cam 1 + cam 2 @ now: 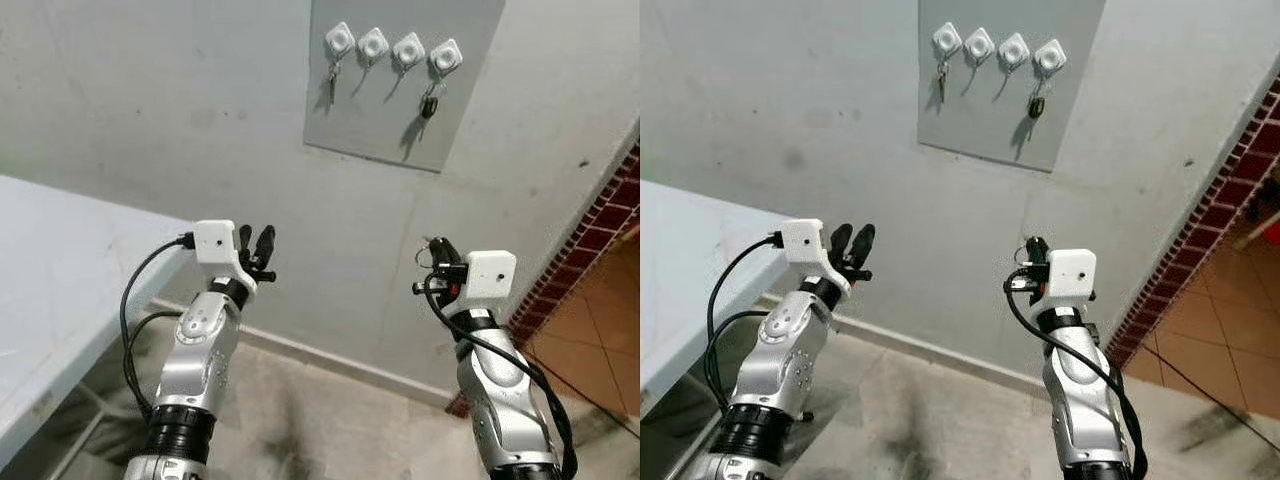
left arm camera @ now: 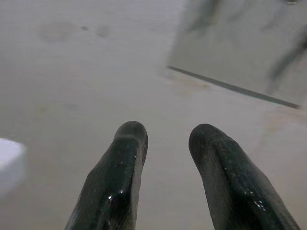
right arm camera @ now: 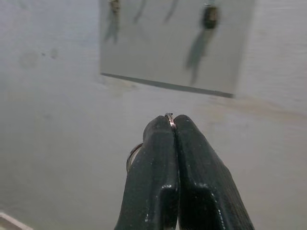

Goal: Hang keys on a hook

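Observation:
A grey board (image 1: pixel 460 120) on the wall carries a row of white hooks (image 1: pixel 372 43). A key (image 1: pixel 331 80) hangs from the leftmost hook and a dark key fob (image 1: pixel 431 102) from the rightmost; the two middle hooks are bare. My right gripper (image 1: pixel 436 250) is raised well below the board, shut on a metal key ring (image 3: pixel 169 116) whose loop (image 3: pixel 131 157) pokes out beside the fingers. My left gripper (image 1: pixel 256 246) is held up at the same height to the left, open with nothing between its fingers (image 2: pixel 120 172).
A pale table (image 1: pixel 60 290) stands at the left, close to my left arm. A red brick wall edge (image 1: pixel 590 240) and tiled floor (image 1: pixel 600 340) lie at the right. The grey wall (image 1: pixel 150 110) fills the space ahead.

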